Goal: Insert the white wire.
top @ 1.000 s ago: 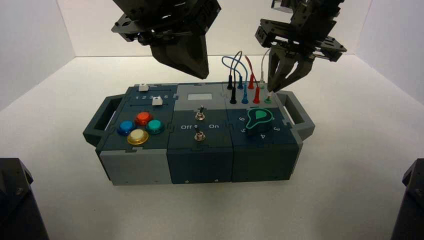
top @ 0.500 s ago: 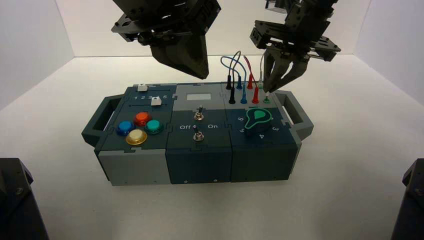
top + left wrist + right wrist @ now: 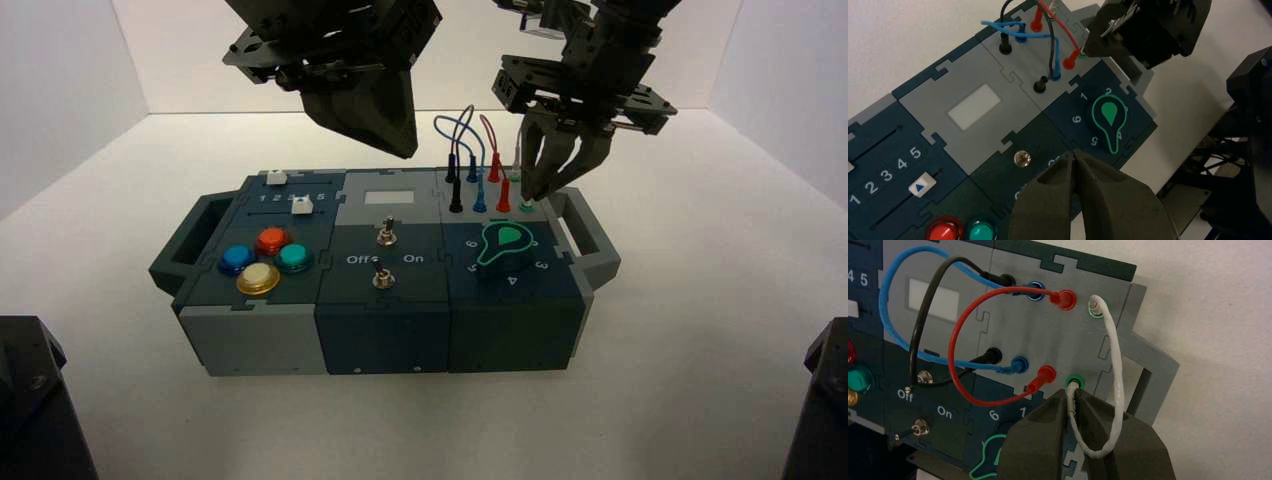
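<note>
— Position of the right gripper (image 3: 1073,394)?
— Low over the grey panel at the right end of the box (image 3: 383,340), tips right at the near green socket (image 3: 1081,379).
— Condition?
— Clenched, grasping the white wire (image 3: 1118,370) by its near plug (image 3: 1073,385).
— Location of that wire, in full?
— Near end between the fingertips, at the mouth of the near green socket; middle bent in a loose loop; far plug (image 3: 1093,306) in the far green socket (image 3: 1093,316), beyond the tips from the robot's side.
— Near plug fully seated?
— Cannot tell; depth in the socket hidden by the grip.
— Neighbouring wires?
— Just left of the right gripper's tips, the red wire (image 3: 953,340); farther left, the blue wire (image 3: 884,305) and the black wire (image 3: 923,310), both arched, with plugs in the panel.
— Other fittings, measured from the same tips?
— Handle (image 3: 1160,372) close by on the right. Knob (image 3: 508,240) nearer the robot and slightly left. Screen (image 3: 389,197) and two metal switches (image 3: 387,236) well to the left; sliders (image 3: 302,206) and four coloured buttons (image 3: 272,240) farther left again.
— Left gripper (image 3: 1073,156)?
— Idle above the box, left of the right gripper and well apart from the white wire. Clenched, nothing in grasp.
</note>
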Controlling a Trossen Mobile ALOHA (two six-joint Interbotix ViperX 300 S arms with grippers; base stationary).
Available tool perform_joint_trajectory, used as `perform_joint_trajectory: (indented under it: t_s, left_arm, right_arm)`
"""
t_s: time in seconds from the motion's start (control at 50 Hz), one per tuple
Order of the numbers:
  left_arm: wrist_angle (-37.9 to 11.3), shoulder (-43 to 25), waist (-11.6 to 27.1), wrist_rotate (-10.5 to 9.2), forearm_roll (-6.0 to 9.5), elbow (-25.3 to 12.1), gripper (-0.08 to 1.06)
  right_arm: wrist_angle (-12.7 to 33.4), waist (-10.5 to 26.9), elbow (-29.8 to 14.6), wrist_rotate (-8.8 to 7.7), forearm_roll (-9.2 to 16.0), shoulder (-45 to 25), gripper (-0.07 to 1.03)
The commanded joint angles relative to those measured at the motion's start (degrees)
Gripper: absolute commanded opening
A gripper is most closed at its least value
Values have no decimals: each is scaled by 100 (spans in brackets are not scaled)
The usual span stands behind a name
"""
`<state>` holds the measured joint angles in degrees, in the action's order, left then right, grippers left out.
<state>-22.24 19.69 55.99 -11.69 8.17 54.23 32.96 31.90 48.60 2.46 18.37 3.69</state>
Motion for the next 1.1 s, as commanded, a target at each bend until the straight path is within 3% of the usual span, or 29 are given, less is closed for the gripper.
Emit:
perform_joint_trajectory:
  t_s: [0.02,0.38,0.56,0.7,0.74,0.9,1.1]
  left_arm:
    - [44,44,9,0,-9,-149,-3]
    - [53,70,9,9,-62,-141,-3]
    - [53,105,-18,0,-97,-114,-3]
    - [53,149,-79,9,-158,-44,-3]
    - [44,167,-97,9,-167,-26,-3]
    - [9,290,-211,44,-246,44,-3]
    - [-18,404,-422,70,-325,79,-3]
  right_arm:
    - [18,211,-62,35,88,-44,-2]
    - [-202,211,26,-9,44,-492,-2]
    - [-123,211,26,-62,9,-299,-1]
    - [-70,211,88,-79,-26,-9,31]
    - [-35,211,97,-88,-26,44,36]
    - [220,202,211,-88,-70,237,43]
    - [246,202,387,-88,-158,562,43]
